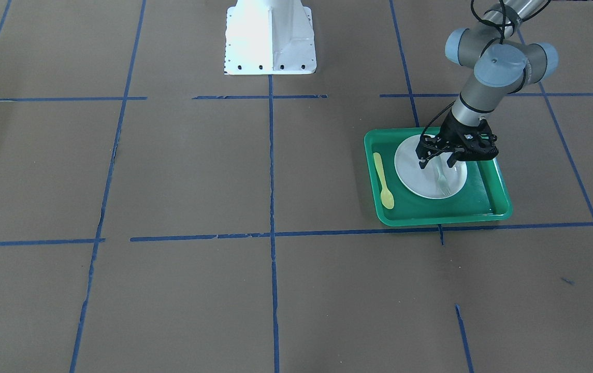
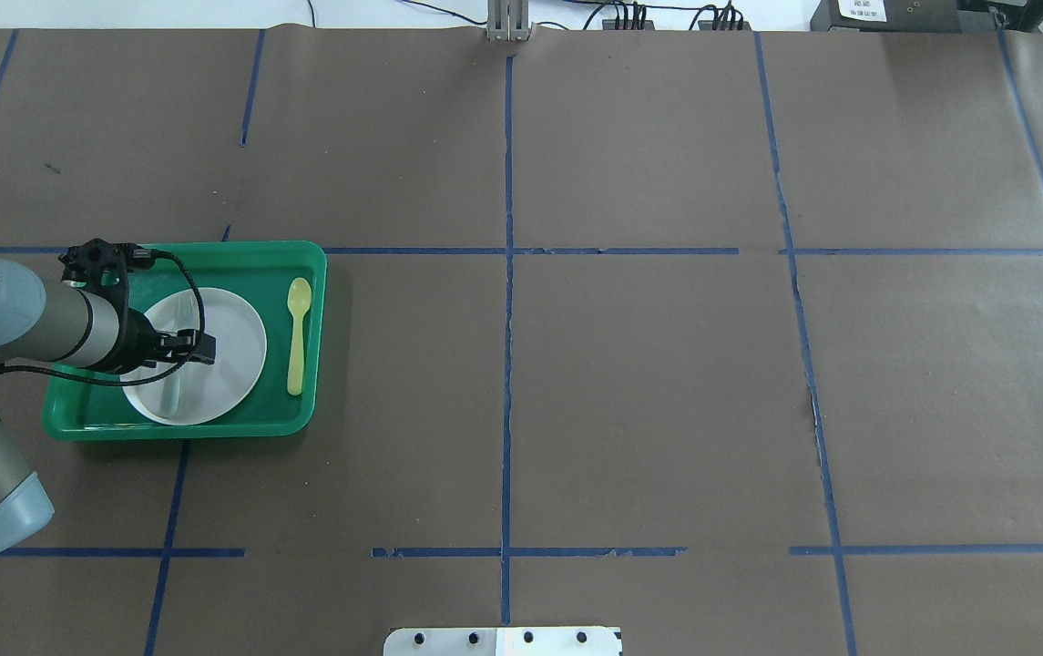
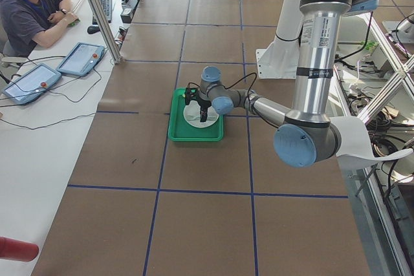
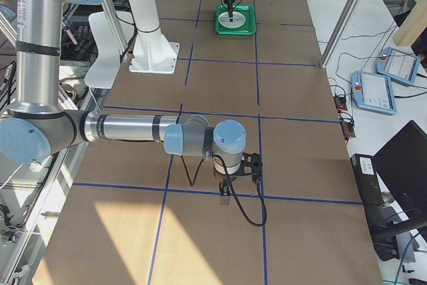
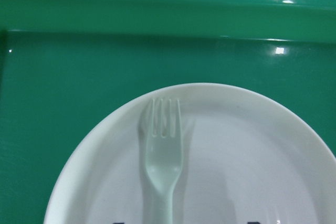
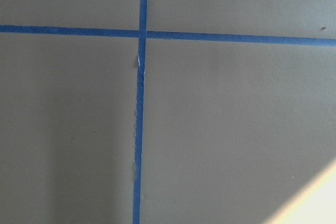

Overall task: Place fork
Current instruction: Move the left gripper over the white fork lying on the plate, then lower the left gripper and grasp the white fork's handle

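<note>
Fork [image 5: 163, 160] on plate [image 5: 252, 150], tines near rim; left hand [image 1: 437, 165] spread.

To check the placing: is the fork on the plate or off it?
On it: the fork lies flat on the white plate, free of the open left gripper above.

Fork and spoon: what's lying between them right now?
Overhead view: bare plate, then a strip of tray floor. Nothing else lies there; the left gripper hangs above the fork.

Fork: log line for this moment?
pale translucent plastic fork: on round white plate | plate: in green plastic tray | left gripper: open, above fork
</note>
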